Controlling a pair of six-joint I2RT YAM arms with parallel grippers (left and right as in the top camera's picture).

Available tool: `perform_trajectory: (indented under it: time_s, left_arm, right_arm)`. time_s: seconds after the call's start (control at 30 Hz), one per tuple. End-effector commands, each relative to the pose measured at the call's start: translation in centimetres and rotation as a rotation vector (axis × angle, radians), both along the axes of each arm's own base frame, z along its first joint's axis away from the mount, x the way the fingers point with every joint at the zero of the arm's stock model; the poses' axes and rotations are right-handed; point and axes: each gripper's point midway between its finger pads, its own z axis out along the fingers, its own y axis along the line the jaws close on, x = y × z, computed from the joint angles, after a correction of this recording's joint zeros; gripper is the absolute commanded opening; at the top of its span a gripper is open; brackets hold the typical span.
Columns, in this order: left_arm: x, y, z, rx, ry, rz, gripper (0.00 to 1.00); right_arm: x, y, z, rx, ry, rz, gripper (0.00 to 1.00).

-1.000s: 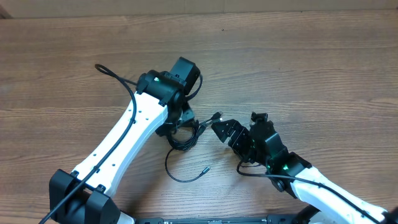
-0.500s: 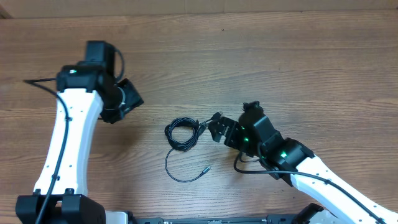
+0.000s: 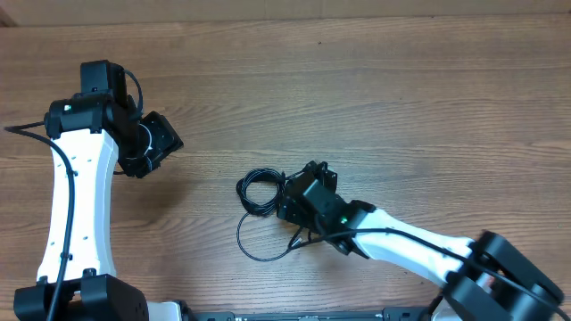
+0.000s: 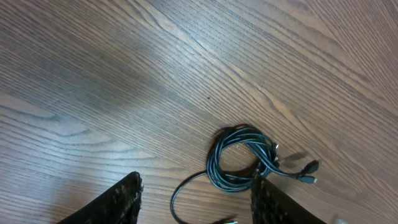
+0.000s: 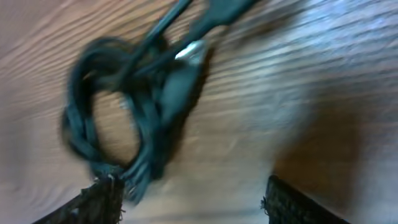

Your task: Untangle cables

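The cables [image 3: 260, 193] are thin black cords wound in a small coil at the table's middle. One loose tail [image 3: 252, 248] curves toward the front. My right gripper [image 3: 287, 200] sits low at the coil's right edge, open and holding nothing. In the blurred right wrist view the coil [image 5: 112, 118] and a metal-tipped plug [image 5: 189, 51] lie just ahead of the open fingers [image 5: 193, 199]. My left gripper [image 3: 163, 143] is far to the left, open and empty. The left wrist view shows the coil [image 4: 241, 158] and plugs [image 4: 303, 172] beyond its fingers [image 4: 196, 200].
The wooden table [image 3: 428, 107] fills the view. Thicker black robot cables run along the left arm [image 3: 67, 205] and by the right arm [image 3: 401, 250], which reaches in from the front right.
My left gripper has swung away from above the coil to the far left. My right gripper has moved left, up to the coil's right edge.
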Motion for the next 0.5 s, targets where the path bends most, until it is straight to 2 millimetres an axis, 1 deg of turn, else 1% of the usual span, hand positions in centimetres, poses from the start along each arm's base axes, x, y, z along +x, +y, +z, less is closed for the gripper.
perform_trajectory:
  time_s: [0.0, 0.1, 0.2, 0.37, 0.47]
  left_arm:
    - [-0.2, -0.3, 0.3, -0.012, -0.017, -0.023, 0.57]
    - [-0.2, -0.3, 0.3, -0.012, -0.017, -0.023, 0.57]
    - [-0.2, -0.3, 0.3, -0.012, -0.016, -0.019, 0.58]
    - [-0.2, -0.3, 0.3, -0.012, -0.017, -0.02, 0.59]
    - [-0.2, -0.3, 0.3, -0.012, -0.016, -0.02, 0.59]
  right_arm:
    - [1.5, -0.1, 0.3, -0.007, -0.052, -0.066, 0.68]
    - [2.3, -0.6, 0.6, -0.044, -0.106, -0.1, 0.65]
    - [2.6, -0.8, 0.7, -0.063, -0.133, -0.114, 0.64]
    - [3.3, 0.5, 0.4, -0.047, -0.161, -0.084, 0.63]
    - [3.4, 1.7, 0.0, -0.078, -0.16, -0.036, 0.63]
